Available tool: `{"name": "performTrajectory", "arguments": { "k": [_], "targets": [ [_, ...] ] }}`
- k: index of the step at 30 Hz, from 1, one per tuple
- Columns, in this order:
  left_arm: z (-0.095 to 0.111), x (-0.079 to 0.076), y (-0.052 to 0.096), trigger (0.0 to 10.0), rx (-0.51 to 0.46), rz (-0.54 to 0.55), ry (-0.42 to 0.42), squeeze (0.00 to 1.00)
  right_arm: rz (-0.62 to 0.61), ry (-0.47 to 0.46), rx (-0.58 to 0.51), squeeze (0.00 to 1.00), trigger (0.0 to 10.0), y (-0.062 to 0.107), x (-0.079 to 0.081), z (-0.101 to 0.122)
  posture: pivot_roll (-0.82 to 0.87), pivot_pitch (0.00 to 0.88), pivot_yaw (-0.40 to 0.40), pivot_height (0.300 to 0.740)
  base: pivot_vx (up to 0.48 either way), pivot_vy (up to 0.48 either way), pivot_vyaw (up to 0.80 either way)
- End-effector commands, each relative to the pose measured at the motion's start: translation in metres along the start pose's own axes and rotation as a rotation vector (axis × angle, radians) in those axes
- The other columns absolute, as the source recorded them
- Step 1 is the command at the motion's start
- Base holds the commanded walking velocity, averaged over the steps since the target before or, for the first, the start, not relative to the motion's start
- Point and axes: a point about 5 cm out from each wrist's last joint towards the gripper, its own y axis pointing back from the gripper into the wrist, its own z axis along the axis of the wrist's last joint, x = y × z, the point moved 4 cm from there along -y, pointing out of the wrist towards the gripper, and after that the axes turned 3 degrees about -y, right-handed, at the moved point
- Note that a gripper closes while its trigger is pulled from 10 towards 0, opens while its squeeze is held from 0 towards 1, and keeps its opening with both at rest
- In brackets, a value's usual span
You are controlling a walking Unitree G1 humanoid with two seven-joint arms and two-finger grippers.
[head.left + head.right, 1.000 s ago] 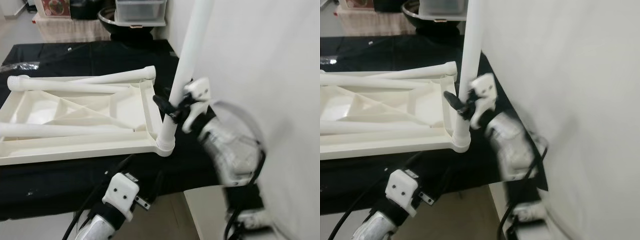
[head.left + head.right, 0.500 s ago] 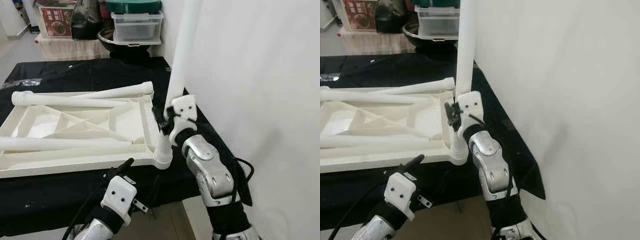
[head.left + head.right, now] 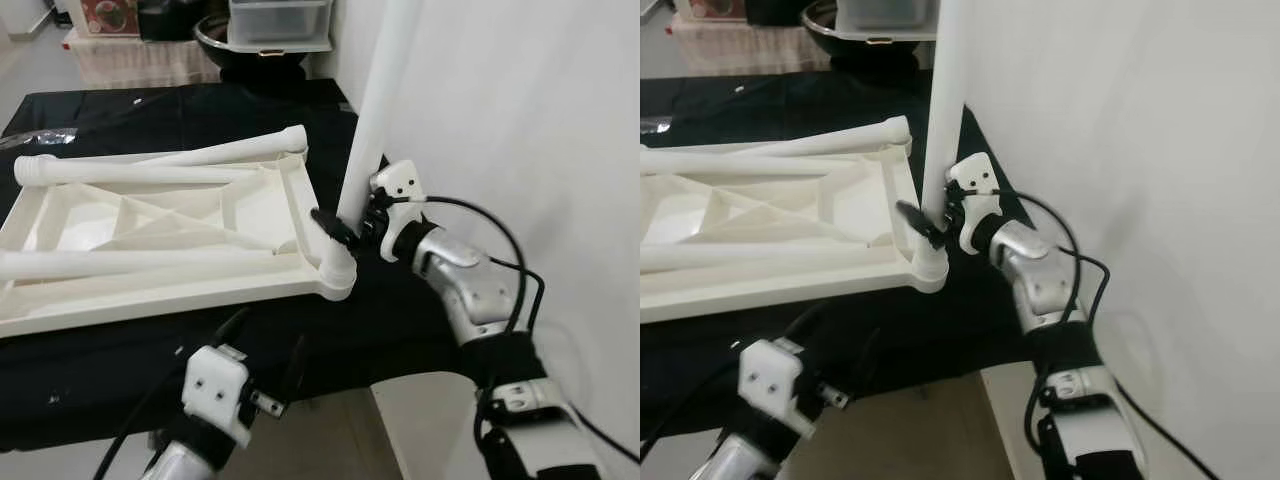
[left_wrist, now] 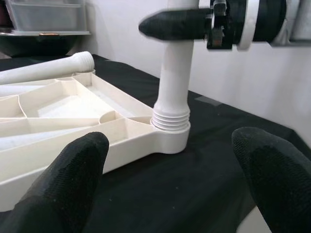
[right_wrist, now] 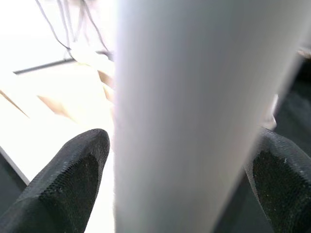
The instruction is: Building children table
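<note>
The right arm reaches forward from the lower right, elbow bent, its right gripper [image 3: 352, 226] level with the lower part of the upright leg [image 3: 375, 120]. Its fingers [image 3: 333, 226] sit on either side of that white tube, close against it; in the right wrist view the leg [image 5: 194, 116] runs between the two black tips, though whether they press on it cannot be told. The left arm is low in front of the worktop [image 3: 120, 370], and the left gripper [image 4: 175, 179] points at the corner socket [image 4: 170, 136] with its fingers [image 4: 73, 179] spread wide, holding nothing.

The white tabletop [image 3: 150, 230] lies upside down on the black-covered worktop, ribs showing. Three loose legs [image 3: 150, 170] rest flat across it. A white wall [image 3: 520, 150] stands just right of the upright leg. At the far end are a clear storage box [image 3: 278, 20] and a dark bowl [image 3: 215, 35].

The upright leg stands in the near right corner socket, threads showing just above the collar.
</note>
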Motion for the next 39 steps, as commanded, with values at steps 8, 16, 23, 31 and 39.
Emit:
{"name": "performTrajectory", "arguments": {
  "k": [8, 16, 23, 31, 39],
  "targets": [
    [0.018, 0.001, 0.011, 10.0, -0.013, 0.010, 0.053, 0.00, 0.264, -0.027, -0.035, 0.00, 10.0, -0.002, 0.000, 0.016, 0.13, 0.147, -0.127, 0.740, 0.000, 0.000, 0.00],
    [0.024, 0.002, 0.016, 10.0, -0.009, 0.023, 0.056, 0.00, 0.327, -0.020, -0.016, 0.00, 0.0, 0.003, 0.000, 0.012, 0.12, 0.135, -0.133, 0.740, 0.000, 0.000, 0.00],
    [0.027, 0.006, 0.023, 10.0, 0.022, 0.044, 0.010, 0.00, 0.186, -0.003, 0.039, 0.00, 0.0, 0.007, -0.006, -0.014, 0.10, 0.126, -0.124, 0.740, 0.000, 0.000, 0.00],
    [0.037, 0.017, 0.034, 10.0, 0.038, 0.108, 0.009, 0.00, -0.586, 0.163, 0.196, 0.00, 0.0, 0.027, -0.004, -0.061, 0.11, 0.124, -0.118, 0.740, 0.000, 0.000, 0.00],
    [0.026, 0.022, 0.023, 10.0, 0.043, 0.119, 0.022, 0.00, -0.458, 0.084, 0.127, 0.00, 10.0, -0.002, 0.038, -0.058, 0.09, 0.091, -0.098, 0.740, 0.000, 0.000, 0.00]
  ]
}}
